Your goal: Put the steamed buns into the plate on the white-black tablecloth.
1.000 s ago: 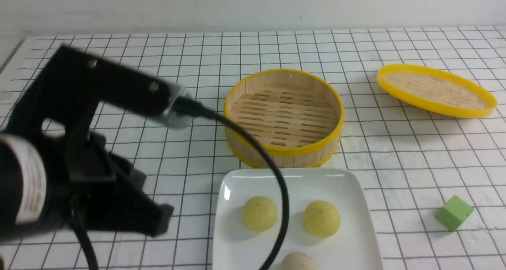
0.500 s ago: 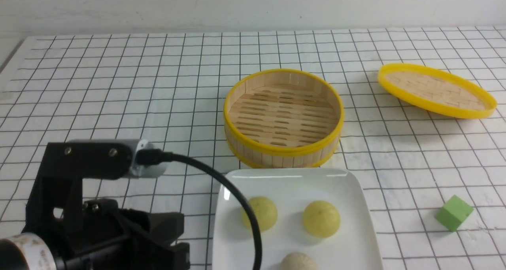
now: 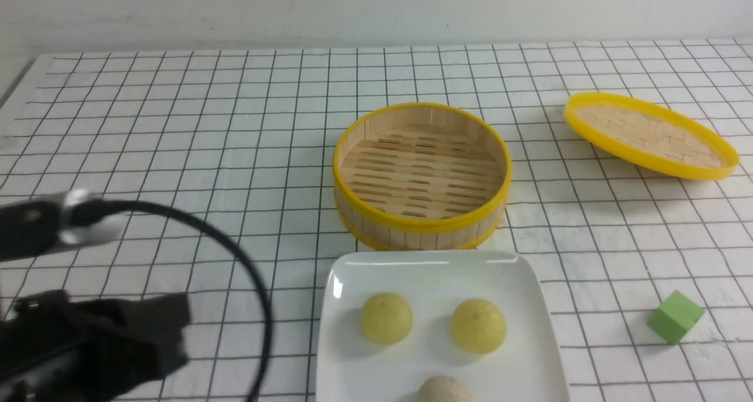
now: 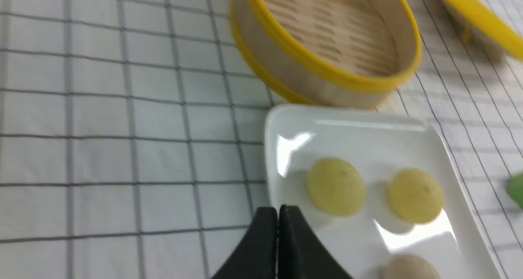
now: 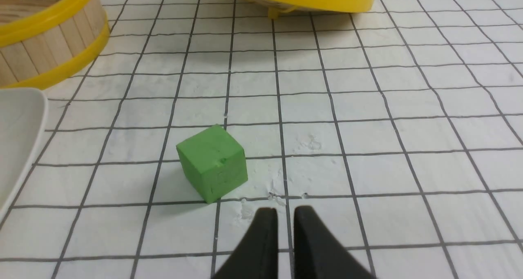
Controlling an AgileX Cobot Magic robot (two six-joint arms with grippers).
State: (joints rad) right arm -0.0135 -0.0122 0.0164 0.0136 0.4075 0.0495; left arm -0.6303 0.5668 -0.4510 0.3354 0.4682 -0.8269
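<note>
The plate [image 3: 438, 266] sits on the white-black tablecloth [image 3: 176, 125], and everything else is easiest placed from it. All three steamed buns lie inside it: a yellow-green bun [image 3: 386, 318] on the plate's left half, a second yellow-green bun [image 3: 478, 325] beside it on the right half, apart from the first, and a beige bun [image 3: 445, 389] nearer the robot between the two, partly cut off by the picture's lower edge. Just behind the plate, on the far side from the robot, stands the open bamboo steamer [image 3: 421, 175], its wall nearly meeting the plate's far rim; no buns show in it. The steamer's lid [image 3: 650, 133] rests well beyond the plate's far right corner, tilted with one edge raised off the cloth. A green cube [image 3: 676, 316] lies on the cloth to the right of the plate, clear of its rim. The left gripper [image 4: 278, 213] hangs above the cloth well to the left of the plate, away from the first yellow-green bun, its jaws pressed together with nothing between them. The right gripper [image 5: 285, 215] hovers over the cloth to the right of the plate, short of the cube, its jaws a narrow slit apart and empty.
</note>
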